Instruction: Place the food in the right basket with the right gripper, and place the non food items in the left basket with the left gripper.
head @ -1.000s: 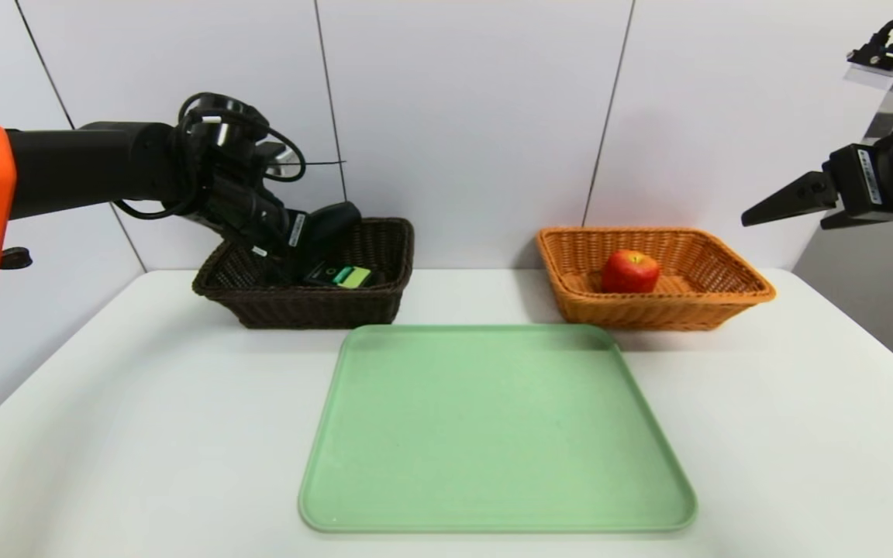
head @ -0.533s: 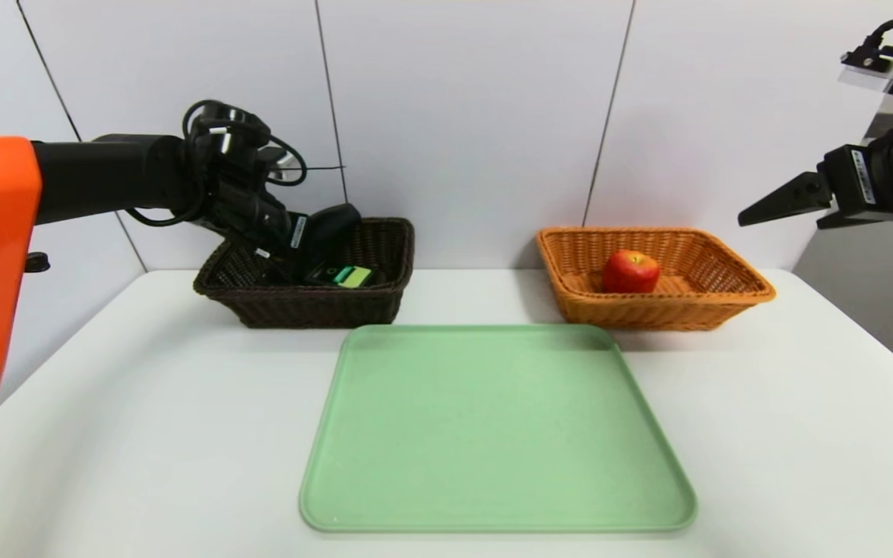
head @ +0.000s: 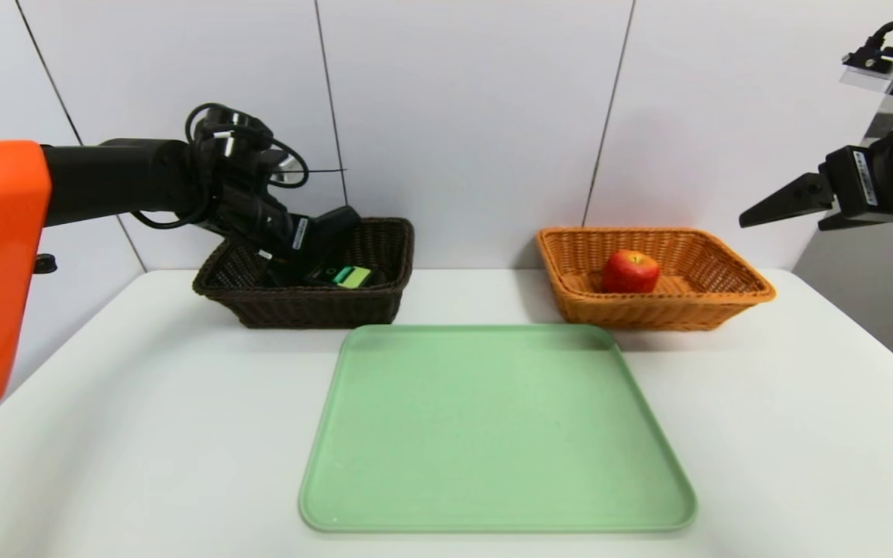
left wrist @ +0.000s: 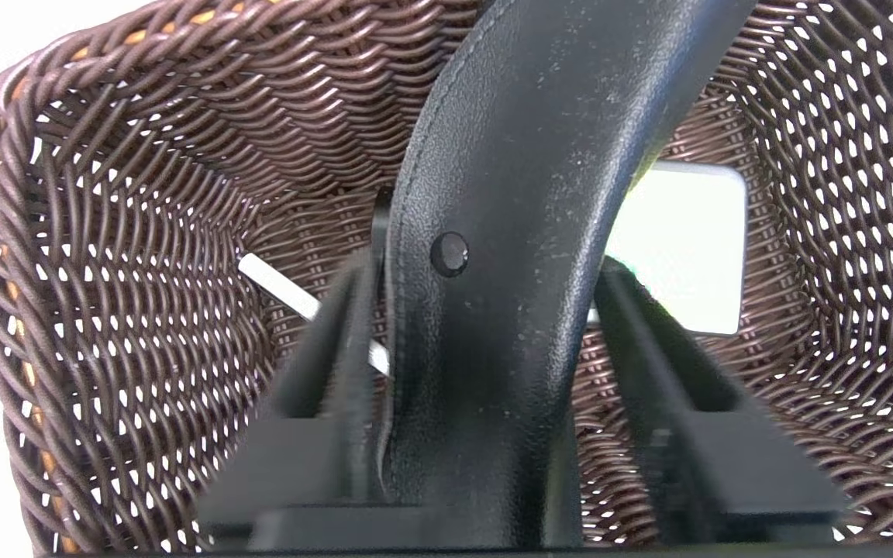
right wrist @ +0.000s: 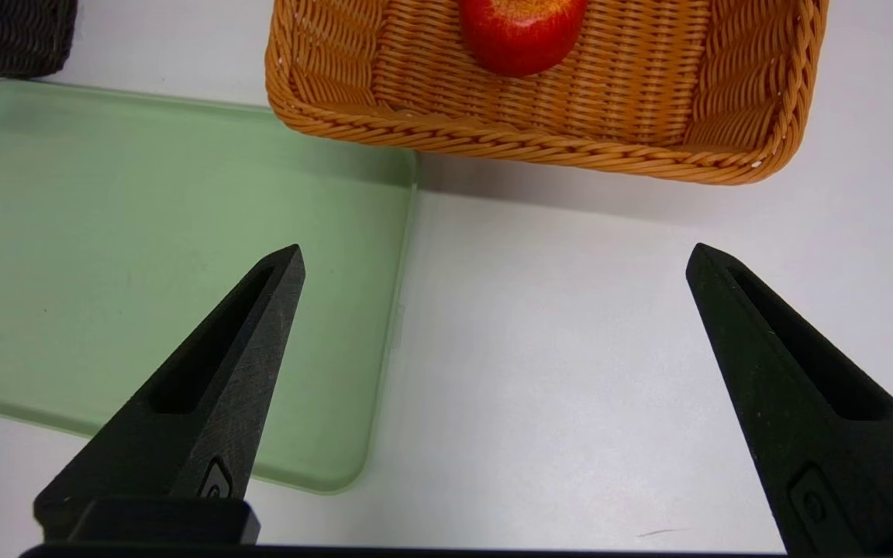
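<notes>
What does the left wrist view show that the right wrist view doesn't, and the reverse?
Only left wrist: the left gripper at the dark brown wicker basket, a curved black leathery item, a slim white rod and a white rounded rectangular item.
Only right wrist: the open right gripper above the white table, red apple, orange-tan wicker basket, green rectangular tray.
Both: the dark brown basket.
</notes>
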`<control>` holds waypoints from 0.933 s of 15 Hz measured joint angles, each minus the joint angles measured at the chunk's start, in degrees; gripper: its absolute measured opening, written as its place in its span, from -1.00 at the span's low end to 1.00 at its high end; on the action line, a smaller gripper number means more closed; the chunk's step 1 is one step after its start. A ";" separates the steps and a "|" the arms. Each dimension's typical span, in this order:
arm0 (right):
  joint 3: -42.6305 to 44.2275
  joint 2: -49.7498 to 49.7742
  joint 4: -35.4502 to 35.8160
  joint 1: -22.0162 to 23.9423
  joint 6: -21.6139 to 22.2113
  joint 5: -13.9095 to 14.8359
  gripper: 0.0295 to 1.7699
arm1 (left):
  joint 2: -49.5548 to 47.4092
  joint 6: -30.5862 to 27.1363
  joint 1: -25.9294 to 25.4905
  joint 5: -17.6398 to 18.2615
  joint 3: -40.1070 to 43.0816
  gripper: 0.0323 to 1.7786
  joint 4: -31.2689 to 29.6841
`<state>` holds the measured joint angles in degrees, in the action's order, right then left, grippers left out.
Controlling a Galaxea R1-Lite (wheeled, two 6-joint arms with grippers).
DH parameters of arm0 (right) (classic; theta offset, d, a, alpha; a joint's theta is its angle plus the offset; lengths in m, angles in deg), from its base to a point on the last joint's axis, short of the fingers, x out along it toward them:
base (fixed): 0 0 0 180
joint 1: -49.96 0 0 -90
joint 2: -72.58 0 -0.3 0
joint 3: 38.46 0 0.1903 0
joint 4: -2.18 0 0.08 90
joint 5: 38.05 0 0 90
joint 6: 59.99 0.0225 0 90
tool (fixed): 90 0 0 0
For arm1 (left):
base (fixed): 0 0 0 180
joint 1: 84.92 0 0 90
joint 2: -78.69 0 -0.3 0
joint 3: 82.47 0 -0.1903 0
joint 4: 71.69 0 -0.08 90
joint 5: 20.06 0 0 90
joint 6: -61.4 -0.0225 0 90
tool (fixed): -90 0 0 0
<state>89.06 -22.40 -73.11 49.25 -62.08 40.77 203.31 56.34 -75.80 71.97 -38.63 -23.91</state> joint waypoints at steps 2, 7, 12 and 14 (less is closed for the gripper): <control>-0.07 0.07 0.00 0.05 0.07 0.02 0.92 | -0.02 -0.01 0.02 0.05 0.00 0.33 0.02; -0.20 0.27 0.00 -0.02 0.20 0.02 0.92 | -2.04 0.07 0.61 0.09 -0.09 0.61 -1.99; -0.44 0.94 -0.09 -0.13 0.22 0.02 0.92 | -6.64 0.02 2.95 0.11 -0.17 0.75 -1.05; -1.40 1.46 -0.01 -0.13 0.29 0.13 0.92 | -9.14 0.21 5.10 -0.06 -0.15 0.79 -0.91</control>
<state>87.66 -20.94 -73.12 49.12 -61.78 40.91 194.16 56.54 -70.70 71.91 -38.77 -24.82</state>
